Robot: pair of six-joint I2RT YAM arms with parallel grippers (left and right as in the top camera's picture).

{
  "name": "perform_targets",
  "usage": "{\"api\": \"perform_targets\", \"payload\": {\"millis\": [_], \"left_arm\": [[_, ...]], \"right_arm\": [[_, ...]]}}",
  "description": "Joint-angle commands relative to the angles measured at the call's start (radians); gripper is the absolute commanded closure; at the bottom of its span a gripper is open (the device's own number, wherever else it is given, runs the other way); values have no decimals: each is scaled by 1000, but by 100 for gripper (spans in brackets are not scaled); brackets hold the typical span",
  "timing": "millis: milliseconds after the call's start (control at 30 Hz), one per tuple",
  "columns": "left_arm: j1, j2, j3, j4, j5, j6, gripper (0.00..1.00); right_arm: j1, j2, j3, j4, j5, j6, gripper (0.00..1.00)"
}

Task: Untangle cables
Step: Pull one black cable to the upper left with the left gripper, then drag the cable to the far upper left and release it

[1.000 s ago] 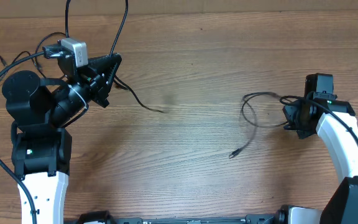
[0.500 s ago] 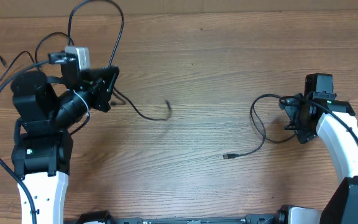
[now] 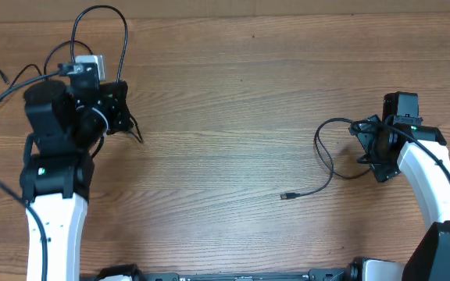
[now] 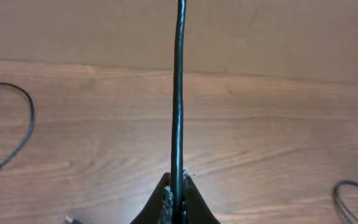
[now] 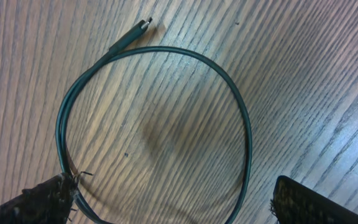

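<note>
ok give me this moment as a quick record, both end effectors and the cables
left end effector: shut on left cable
left cable: runs straight out from between the fingers
right end effector: open, holding nothing
right cable: loose loop lying flat below it, plug free
table: wood

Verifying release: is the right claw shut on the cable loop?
No: in the right wrist view the right claw stands wide open, with the cable lying looped on the table.
</note>
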Motion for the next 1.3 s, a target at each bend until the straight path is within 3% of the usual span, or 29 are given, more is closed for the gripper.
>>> {"api": "perform_targets", "payload": {"millis": [0,300,533,700,833,1033,1100,1267], "left_arm": [[6,82,22,135,-89,53,96],[6,328,90,667,-300,137,96],[5,639,305,640,-270,190,96],[4,839,372,587,-129,179,96],[-7,952,372,587,-51,59,96],[-11,1060,371,581,-49,-194,96],[-11,1070,371,576,-48,-211,92],[-21,1049,392,528,-50,-212,69]], "right_arm": [[2,0,-1,3,2,0,0],[2,0,-1,3,2,0,0],[2,0,-1,3,2,0,0],[2,0,-1,3,2,0,0],[2,0,-1,3,2,0,0],[2,0,-1,3,2,0,0],[2,0,-1,3,2,0,0],[2,0,-1,3,2,0,0]]}}
